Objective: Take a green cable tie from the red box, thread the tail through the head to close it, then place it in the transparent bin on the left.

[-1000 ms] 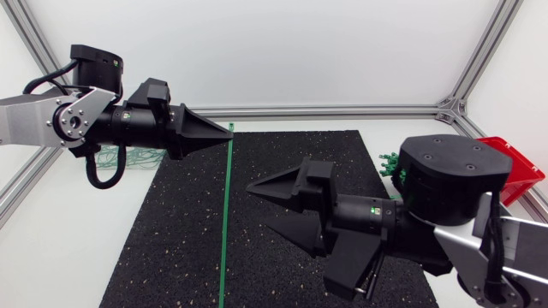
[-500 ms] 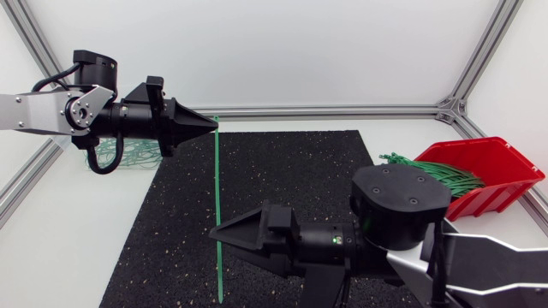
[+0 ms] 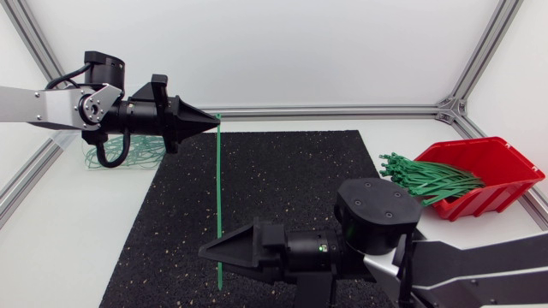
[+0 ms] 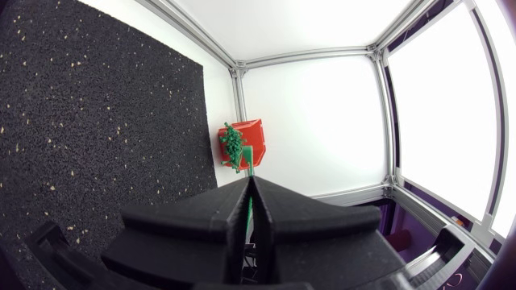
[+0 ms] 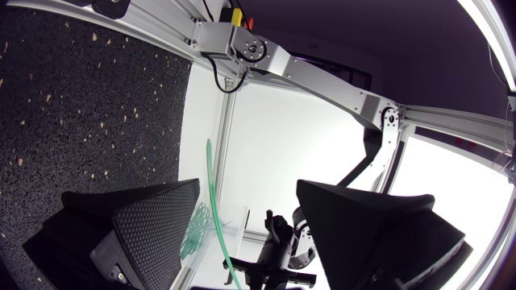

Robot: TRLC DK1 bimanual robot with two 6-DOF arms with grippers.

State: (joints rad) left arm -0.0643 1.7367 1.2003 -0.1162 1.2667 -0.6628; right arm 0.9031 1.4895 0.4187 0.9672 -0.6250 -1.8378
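**Head view.** The left arm (image 3: 43, 107) enters from the left side. Its left gripper (image 3: 212, 123) sits above the far edge of the black mat (image 3: 291, 188) and points toward the middle. A green cable tie (image 3: 218, 205) is pinched by one end at this gripper's tip. From there it runs as a straight line across the mat toward the mat's near edge. The right arm (image 3: 479, 265) enters from the lower right corner. The right gripper (image 3: 208, 253) points toward the left side, and its tip meets the lower part of the tie.

**Left wrist view.** The two fingers (image 4: 185, 225) of the left gripper are pressed together, with the tie's green strip clamped in the seam between them. A short green stub projects past the tips.

**Right wrist view.** The right gripper's fingers stand wide apart. The tie passes through the gap, close beside one finger and well apart from the other. Whether it touches the nearer finger cannot be told.

**Surroundings.** The red box (image 3: 488, 171) stands on the white table (image 3: 68, 248) near the mat's right edge. A bundle of green cable ties (image 3: 424, 178) spills over the side of the box that faces the mat. The transparent bin (image 3: 92, 152) stands by the mat's far left corner, partly hidden behind the left arm. It holds looped green ties (image 3: 141, 150).
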